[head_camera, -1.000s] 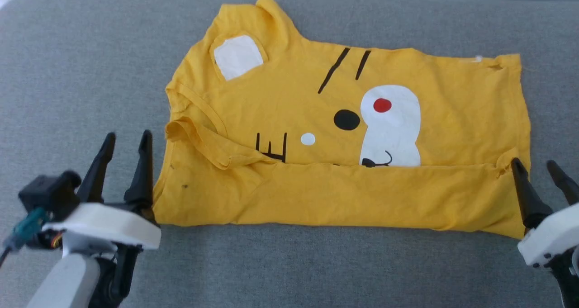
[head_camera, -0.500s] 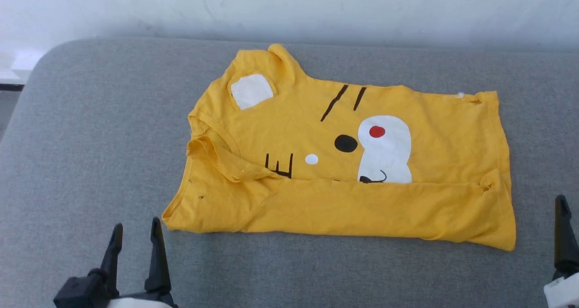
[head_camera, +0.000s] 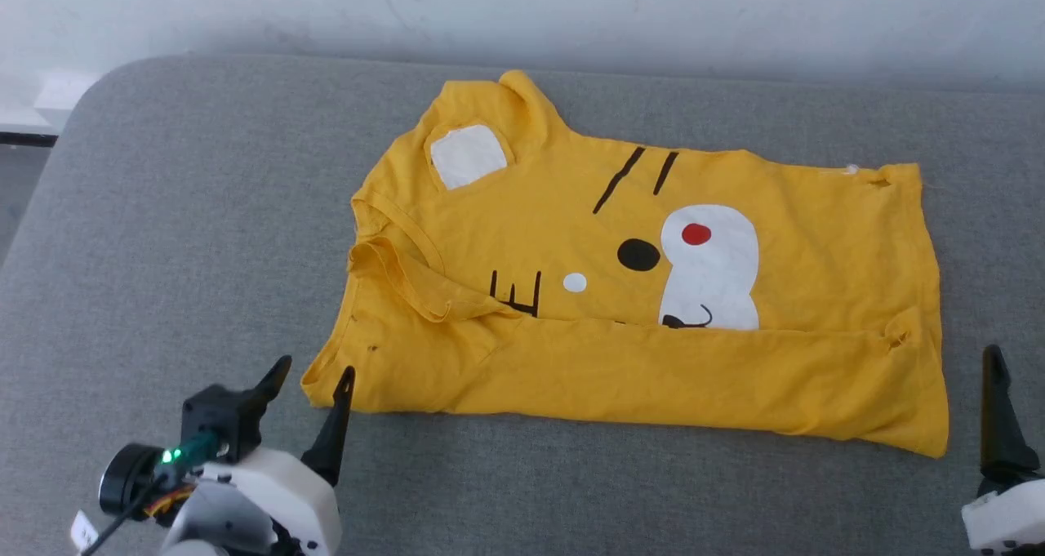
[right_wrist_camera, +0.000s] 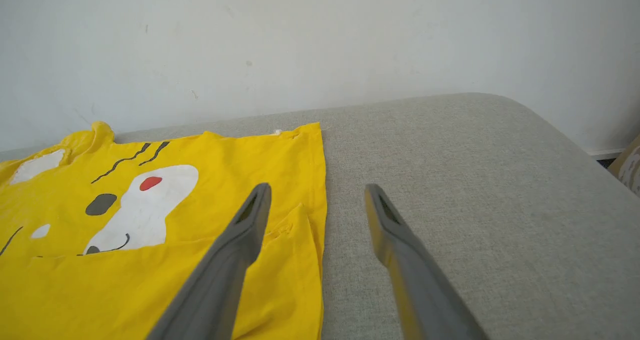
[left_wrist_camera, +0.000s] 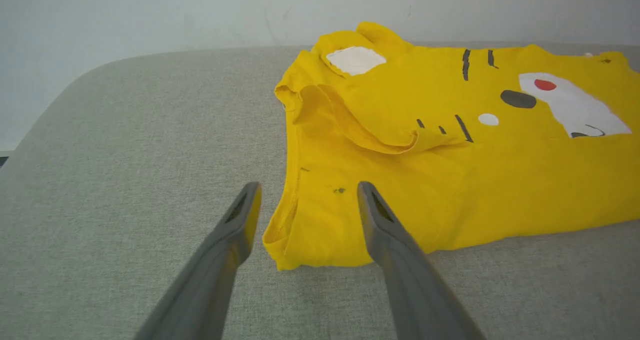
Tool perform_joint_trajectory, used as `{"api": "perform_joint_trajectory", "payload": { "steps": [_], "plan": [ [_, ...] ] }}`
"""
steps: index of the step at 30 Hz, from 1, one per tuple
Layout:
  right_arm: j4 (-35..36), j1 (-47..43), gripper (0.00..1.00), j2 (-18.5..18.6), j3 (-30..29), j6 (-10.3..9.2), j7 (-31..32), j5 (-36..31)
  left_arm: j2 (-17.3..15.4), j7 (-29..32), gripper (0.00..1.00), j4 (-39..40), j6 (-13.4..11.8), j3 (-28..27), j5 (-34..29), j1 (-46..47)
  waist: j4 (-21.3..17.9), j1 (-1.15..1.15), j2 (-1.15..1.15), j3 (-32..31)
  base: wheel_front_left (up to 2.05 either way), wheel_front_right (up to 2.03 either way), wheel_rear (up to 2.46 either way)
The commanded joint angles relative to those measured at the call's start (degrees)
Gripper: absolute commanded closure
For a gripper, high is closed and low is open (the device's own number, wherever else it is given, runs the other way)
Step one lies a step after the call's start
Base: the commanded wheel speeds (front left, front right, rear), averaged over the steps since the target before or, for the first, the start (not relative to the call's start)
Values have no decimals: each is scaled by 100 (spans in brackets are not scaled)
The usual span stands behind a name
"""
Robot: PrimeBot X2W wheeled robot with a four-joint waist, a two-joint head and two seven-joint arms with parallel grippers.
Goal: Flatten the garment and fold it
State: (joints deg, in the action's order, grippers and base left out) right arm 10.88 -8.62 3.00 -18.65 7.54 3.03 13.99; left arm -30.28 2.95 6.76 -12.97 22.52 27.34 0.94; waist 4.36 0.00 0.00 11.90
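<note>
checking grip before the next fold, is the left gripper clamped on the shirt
No, the left gripper has its fingers wide apart, and the shirt lies loose on the grey cushion.

The garment (head_camera: pixel 653 376) is yellow with white patches (head_camera: pixel 709 266), black stripes (head_camera: pixel 618 180) and a red dot (head_camera: pixel 695 233); the cushion (head_camera: pixel 163 254) is grey.

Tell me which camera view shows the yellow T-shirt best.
The head view: the garment lies whole in it, its near strip folded up over the print. The left wrist view shows the neck end close, the hem end cut off. The right wrist view shows the hem end, the neck end cut off.
</note>
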Motion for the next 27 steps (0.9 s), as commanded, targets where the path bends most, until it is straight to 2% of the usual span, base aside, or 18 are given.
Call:
{"api": "perform_joint_trajectory", "payload": {
  "steps": [1,5,13,16,24,25,26,27],
  "plan": [
    [-18,80,0,-12,17,-5,15,-17,-40,102,0,-65,67,42,8,123,-12,0,0,73,0,0,0],
    [-86,118,0,-12,81,-5,34,18,-164,666,0,-346,240,110,148,454,-64,0,0,209,0,0,0],
    [-144,163,0,-12,75,-5,113,-13,-169,1150,0,-432,502,168,486,775,-148,0,0,421,0,0,0],
    [-146,165,0,-12,96,-5,155,-12,-202,1423,0,-557,493,232,533,810,-150,0,0,465,0,0,0],
    [13,323,0,-12,242,-5,319,-112,-84,1756,0,-1209,273,157,756,852,-162,0,0,557,0,0,0],
    [56,357,0,-12,251,-5,344,-155,-82,1794,15,-1296,279,163,783,847,-167,0,0,563,0,0,0],
    [101,393,0,-12,252,-5,369,-198,-74,1821,100,-1363,308,171,822,845,-171,0,0,568,0,0,0],
    [148,428,0,-13,255,-5,402,-248,-53,1854,100,-1416,344,173,887,838,-175,0,0,569,0,0,0]
  ]
}}
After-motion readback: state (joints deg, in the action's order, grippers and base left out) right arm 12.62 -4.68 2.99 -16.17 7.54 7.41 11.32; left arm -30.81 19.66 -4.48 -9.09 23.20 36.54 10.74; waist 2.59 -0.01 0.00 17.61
